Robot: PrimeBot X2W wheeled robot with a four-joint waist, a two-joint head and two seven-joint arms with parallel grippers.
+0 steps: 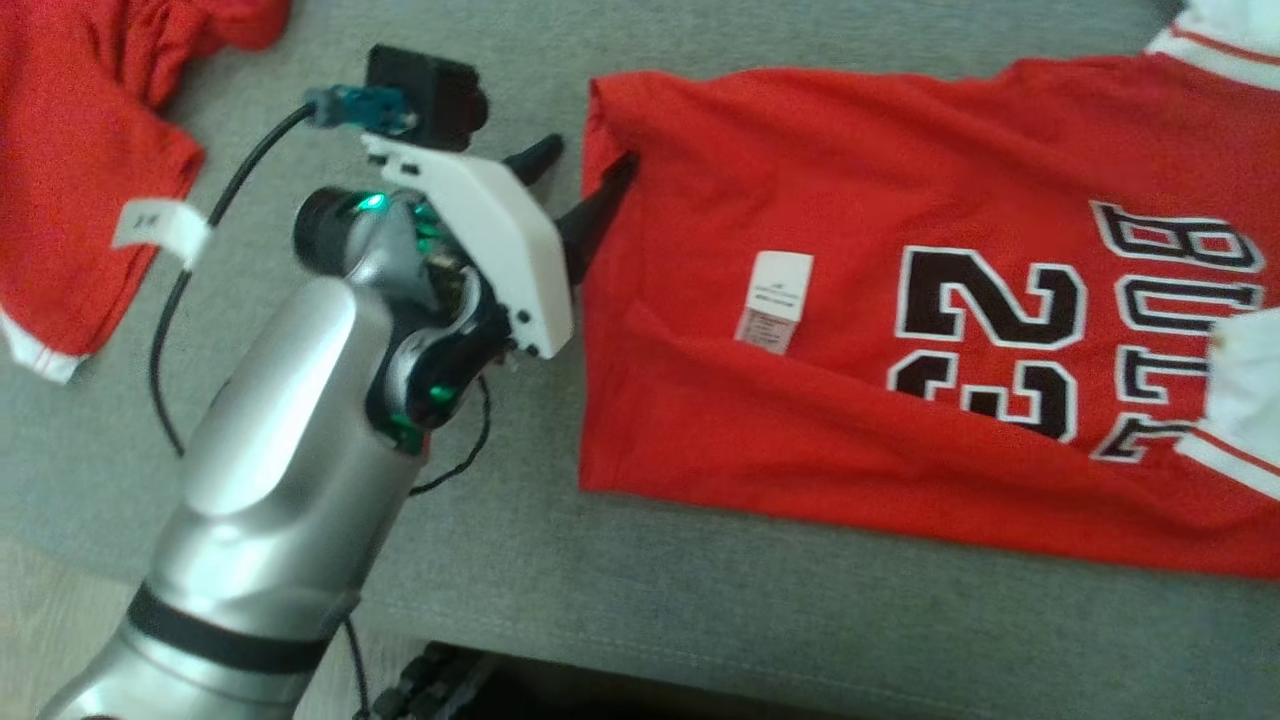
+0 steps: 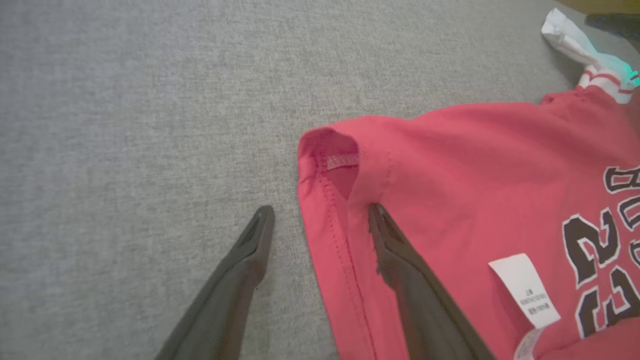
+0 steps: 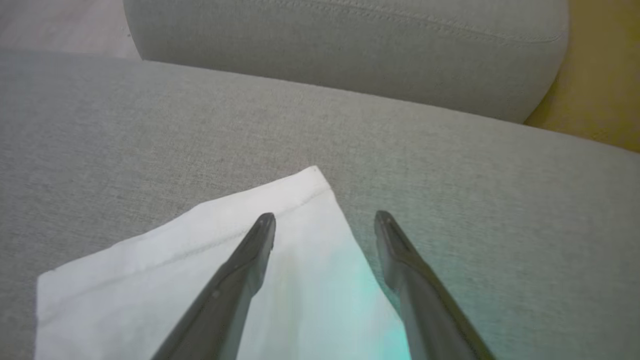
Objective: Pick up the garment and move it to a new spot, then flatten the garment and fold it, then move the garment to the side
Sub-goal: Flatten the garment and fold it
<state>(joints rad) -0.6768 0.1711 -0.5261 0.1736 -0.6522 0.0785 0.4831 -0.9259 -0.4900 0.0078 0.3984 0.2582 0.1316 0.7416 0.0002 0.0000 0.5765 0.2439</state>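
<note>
You are looking down at a grey woven sofa seat point(image 1: 500, 560), with a strip of pale floor point(image 1: 40, 600) at the lower left. The right wrist view adds a rounded grey back cushion point(image 3: 350, 50) and a mustard-yellow surface point(image 3: 595, 75) beyond it. There are two red garments. The jersey point(image 1: 850, 180) lies mostly flat across the middle and right of the seat, its hem edge facing your left arm. A second red garment point(image 1: 70, 180) lies crumpled at the upper left, well apart from it. There are two white labels: one on the jersey point(image 1: 775, 300), one on the left arm's cable. One black cable point(image 1: 165, 330) loops beside the silver left arm. The left gripper point(image 1: 588, 155) has its two fingers spread, straddling the jersey's upper hem corner. In the left wrist view point(image 2: 320, 210), one finger is over bare cushion and the other meets red cloth just below a turned-back hem. You cannot tell whether that finger presses the cloth. The right gripper point(image 3: 325, 216) is also spread wide, holding nothing, above a corner of white cloth point(image 3: 150, 280) lying on the seat. Whether that cloth belongs to the jersey is unclear. The jersey runs off the right edge, and its black lettering point(image 1: 1180, 250) is cut short by folded-over cloth beside the number 23 point(image 1: 990, 330). The label print is too small to read. A blurred white shape point(image 1: 1245, 380) at the right edge cannot be identified.
</note>
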